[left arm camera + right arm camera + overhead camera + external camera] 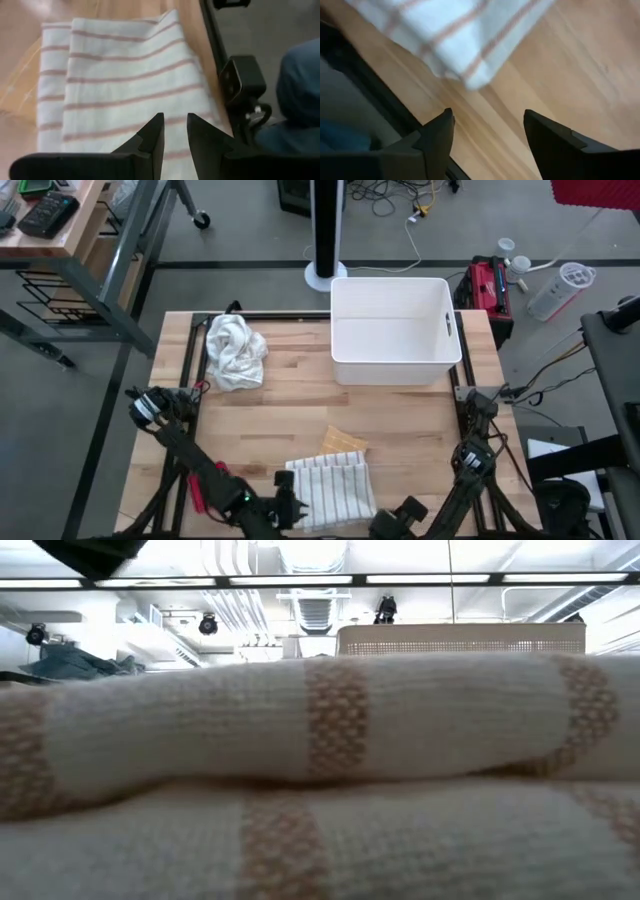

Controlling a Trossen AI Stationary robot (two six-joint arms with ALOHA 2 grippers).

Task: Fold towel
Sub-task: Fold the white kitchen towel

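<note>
1. While the folded towel [330, 490] lies at the table's near edge, the left gripper [174, 131], jaws narrowly apart and empty, hovers over its left end.
2. The right gripper [487, 131], jaws wide and empty, sits just off the towel's right corner, stripes running near to far.

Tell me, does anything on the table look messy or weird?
Yes: the white cloth near the table's far left corner lies crumpled in a heap, unlike the striped towel, which lies folded flat at the near edge. Beside that towel, a small tan cloth sits askew.
</note>
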